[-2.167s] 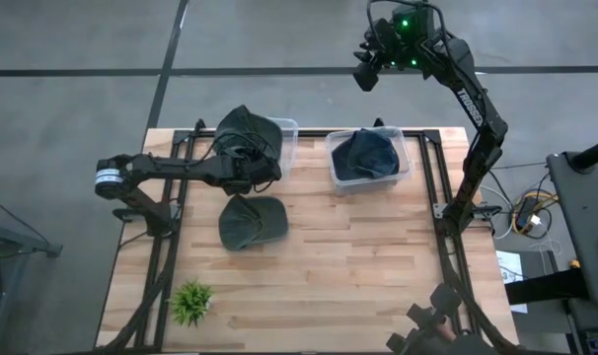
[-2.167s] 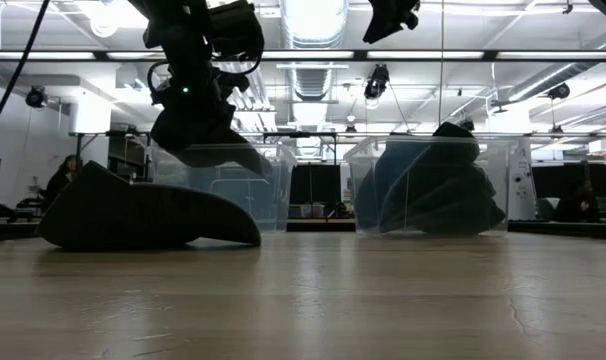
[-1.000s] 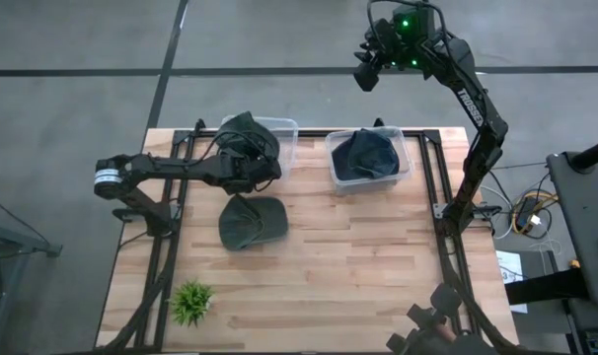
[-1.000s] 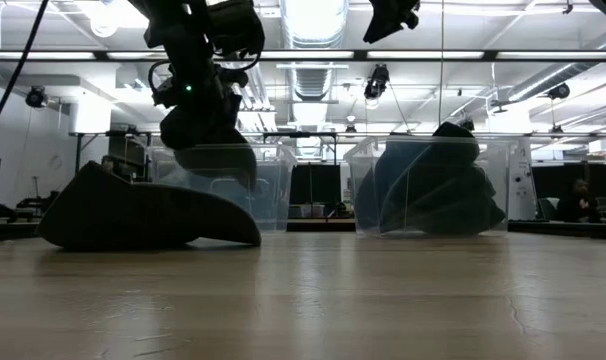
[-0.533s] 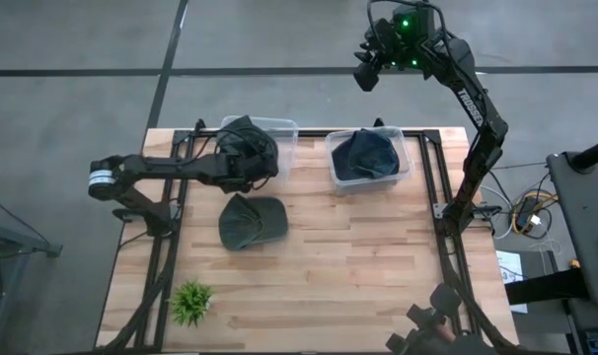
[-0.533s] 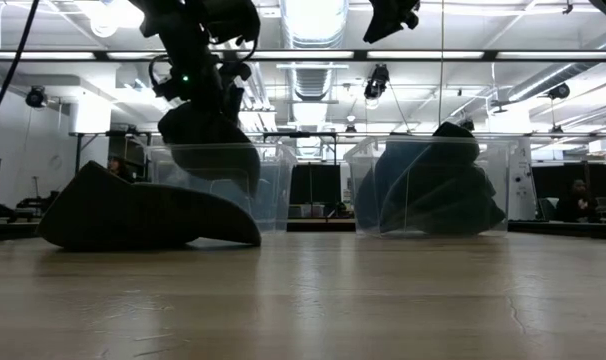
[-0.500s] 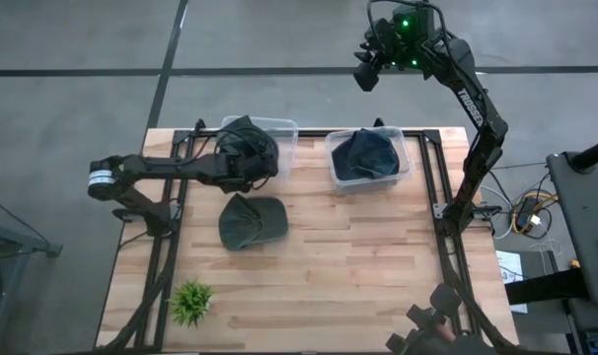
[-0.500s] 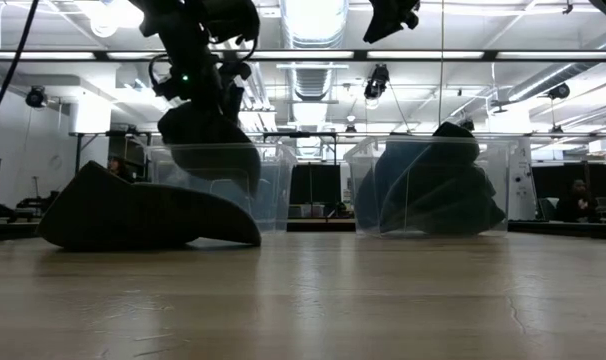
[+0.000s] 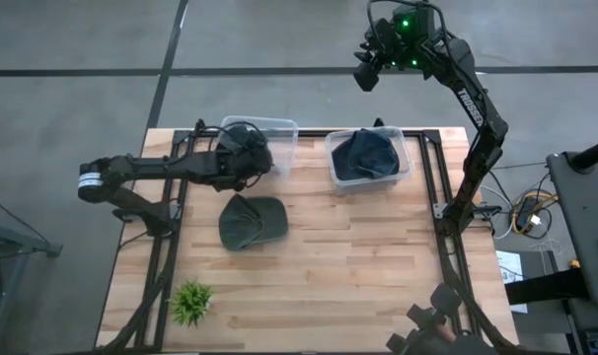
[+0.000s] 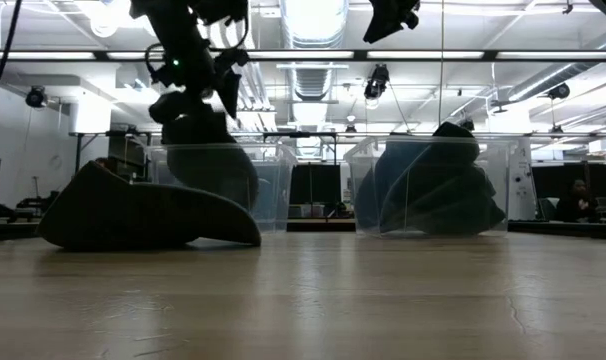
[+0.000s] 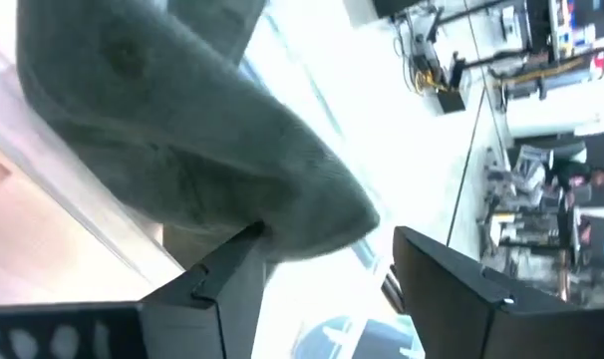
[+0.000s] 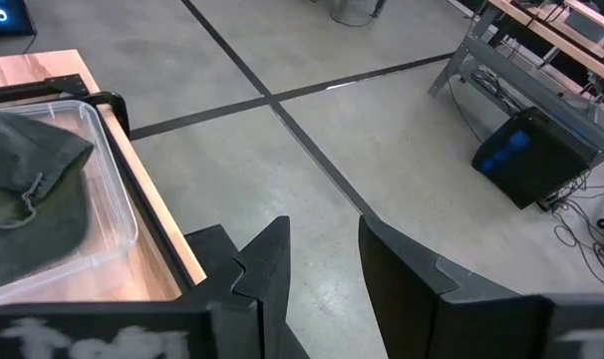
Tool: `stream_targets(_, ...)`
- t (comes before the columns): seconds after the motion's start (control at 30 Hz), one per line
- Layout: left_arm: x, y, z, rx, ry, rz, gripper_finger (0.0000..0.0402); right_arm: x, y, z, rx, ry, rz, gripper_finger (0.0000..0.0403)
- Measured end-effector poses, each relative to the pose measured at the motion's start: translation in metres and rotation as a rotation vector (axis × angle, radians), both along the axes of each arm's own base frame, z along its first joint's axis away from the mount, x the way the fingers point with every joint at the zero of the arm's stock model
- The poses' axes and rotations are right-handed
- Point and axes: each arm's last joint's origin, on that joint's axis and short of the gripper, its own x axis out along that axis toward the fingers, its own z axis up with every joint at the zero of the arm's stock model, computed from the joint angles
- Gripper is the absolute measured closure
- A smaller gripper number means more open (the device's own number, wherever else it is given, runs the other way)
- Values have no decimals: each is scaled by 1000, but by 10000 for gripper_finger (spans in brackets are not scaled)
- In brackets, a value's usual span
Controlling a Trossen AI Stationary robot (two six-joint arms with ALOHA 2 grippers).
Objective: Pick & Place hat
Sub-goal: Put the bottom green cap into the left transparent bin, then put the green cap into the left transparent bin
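A dark green hat sits in the clear left bin, its lower part down behind the bin wall. My left gripper hangs open just above it, over the bin's left half. A second dark green hat lies brim-down on the wooden table in front of that bin. A dark blue hat fills the clear right bin. My right gripper waits high beyond the table's far edge, open and empty. My left gripper stands open over the hat in the left bin. One fingertip is right at the hat's lower edge; I cannot tell whether it touches. The other finger is clear of the hat.
A small green plant stands near the table's front left corner. The table's middle and right front show bare wood. Black frame rails run along both side edges.
The hat has sunk from the left gripper's height down into the left bin. My left gripper, now open, has risen a little above the hat.
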Motion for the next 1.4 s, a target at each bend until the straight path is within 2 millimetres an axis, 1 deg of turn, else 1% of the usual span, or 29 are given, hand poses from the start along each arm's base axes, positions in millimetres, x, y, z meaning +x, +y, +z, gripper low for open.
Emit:
stream_targets(0.13, -13, -3, 13, 11, 18, -56, 190, 0, 0, 0, 0, 0, 0, 287)
stream_targets(0.27, -26, -5, 26, 41, 4, -65, 190, 0, 0, 0, 0, 0, 0, 287)
stream_targets(0.4, -33, -3, 42, 92, 21, -99, 190, 0, 0, 0, -1, -3, -1, 287)
stream_targets(0.5, -30, 3, 47, 113, 54, -128, 190, 0, 0, 1, -7, -11, -1, 287)
stream_targets(0.57, -24, 8, 45, 99, 74, -180, 190, 0, 0, 1, -8, -12, -1, 287)
stream_targets(0.63, -14, 11, 42, 107, 98, -263, 190, 0, 0, 1, -6, -10, -1, 287)
stream_targets(0.7, -3, 8, 43, 138, 119, -388, 190, 0, 0, 1, -7, -7, 0, 287)
stream_targets(0.77, 6, -1, 45, 164, 113, -516, 190, 0, 0, 1, -7, -7, 0, 287)
stream_targets(0.87, 15, -23, 53, 193, 78, -620, 190, 0, 0, 1, -6, -6, 0, 287)
stream_targets(0.93, 17, -42, 59, 215, 61, -659, 190, 0, 0, 1, -5, -5, 0, 287)
stream_targets(1.07, 19, -79, 68, 234, -2, -673, 190, 0, 0, 0, 1, 1, 0, 287)
stream_targets(1.13, 19, -95, 67, 229, -20, -665, 190, 0, 0, 0, 2, 1, -1, 287)
stream_targets(1.23, 20, -113, 62, 198, -52, -658, 190, -1, 0, -1, 9, 9, 0, 287)
stream_targets(1.3, 20, -122, 58, 180, -48, -668, 190, -1, 1, -2, 15, 17, 0, 287)
stream_targets(1.4, 18, -128, 52, 167, 16, -695, 190, -1, 1, -2, 16, 22, 2, 287)
